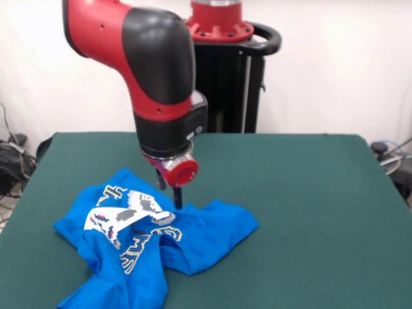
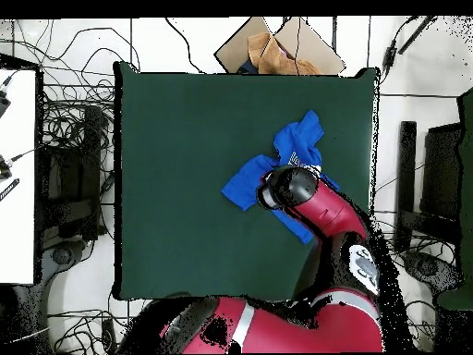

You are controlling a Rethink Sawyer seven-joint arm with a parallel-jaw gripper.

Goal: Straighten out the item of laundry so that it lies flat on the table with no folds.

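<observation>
Dark green felt covers the table [image 1: 309, 212], most of it bare. At its near edge in the front view, left of the middle, the blue T-shirt [image 1: 199, 238] lies crumpled, print bunched in folds. The gripper [image 1: 177, 199] hovers above the shirt's upper edge; it is open and grips no cloth. Beyond, a white wall; cables [image 2: 78, 139] on the floor.

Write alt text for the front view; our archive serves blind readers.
A crumpled blue T-shirt lies folded over itself on a green table, with a red and black robot arm's gripper hovering above its upper edge.
</observation>
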